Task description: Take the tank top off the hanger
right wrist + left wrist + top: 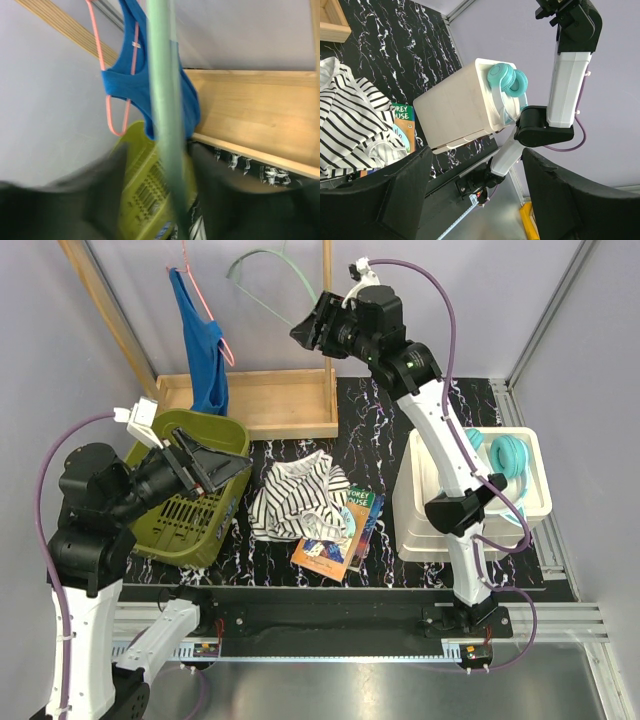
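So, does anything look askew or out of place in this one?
Yes. The blue tank top hangs lopsided on the thin pink wire hanger, which tilts steeply with its lower end bare. The crumpled black-and-white striped shirt lies partly over a paperback book.

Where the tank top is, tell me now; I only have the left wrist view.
Observer: The blue tank top hangs on a pink hanger at the left end of the wooden rack.
Operator: Report the right gripper.
Observer: The right gripper is raised at a bare green hanger, whose bar runs between its fingers. It is well to the right of the tank top.
Operator: Say what sits below my left gripper.
Observer: In the top view the left gripper lies over the green basket.
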`<state>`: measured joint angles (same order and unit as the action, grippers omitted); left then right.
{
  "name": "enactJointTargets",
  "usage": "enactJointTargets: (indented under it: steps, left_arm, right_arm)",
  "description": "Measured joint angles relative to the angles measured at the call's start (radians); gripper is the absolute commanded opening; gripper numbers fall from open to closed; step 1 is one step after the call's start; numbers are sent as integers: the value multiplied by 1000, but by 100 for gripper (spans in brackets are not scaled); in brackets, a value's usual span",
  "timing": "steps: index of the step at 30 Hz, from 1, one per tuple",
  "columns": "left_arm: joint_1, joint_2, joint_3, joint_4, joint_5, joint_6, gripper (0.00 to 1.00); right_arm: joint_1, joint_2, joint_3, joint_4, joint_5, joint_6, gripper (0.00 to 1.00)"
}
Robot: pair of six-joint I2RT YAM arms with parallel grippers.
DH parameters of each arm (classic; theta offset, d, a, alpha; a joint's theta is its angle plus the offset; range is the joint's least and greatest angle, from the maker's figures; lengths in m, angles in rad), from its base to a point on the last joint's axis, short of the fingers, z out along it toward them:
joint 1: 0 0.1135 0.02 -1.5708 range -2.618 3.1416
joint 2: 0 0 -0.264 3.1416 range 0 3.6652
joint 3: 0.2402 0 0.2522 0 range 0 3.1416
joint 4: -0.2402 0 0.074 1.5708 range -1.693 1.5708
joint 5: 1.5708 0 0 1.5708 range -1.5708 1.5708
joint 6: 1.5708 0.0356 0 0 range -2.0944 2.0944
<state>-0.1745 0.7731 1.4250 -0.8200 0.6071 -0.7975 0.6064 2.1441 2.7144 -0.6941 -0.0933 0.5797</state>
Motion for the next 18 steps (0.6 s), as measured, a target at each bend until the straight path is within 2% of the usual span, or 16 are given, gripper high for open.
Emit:
enactJointTargets:
  steps: [2,5,9,14,17,18]
  left_arm:
    - [0,0,-7,2,0,0,76]
    - [0,0,-28,3,1,0,76]
    - [0,-4,-67,11,3,0,74]
    - [-15,-21,-152,29,-6,-7,73]
    - [-101,-27,-211,34,-56,-7,73]
    - [-150,-23,-226,35,-82,-7,76]
  right_arm:
    - [-1,0,-7,-11,13,-10,90]
    - [-1,-4,-13,-47,45,-37,100]
    - [-1,-36,-27,-113,98,-78,100]
    - [-1,-165,-124,-183,134,-118,100]
    - [-1,-295,-241,-216,160,-149,100]
    - [-1,-340,-280,-226,170,-161,100]
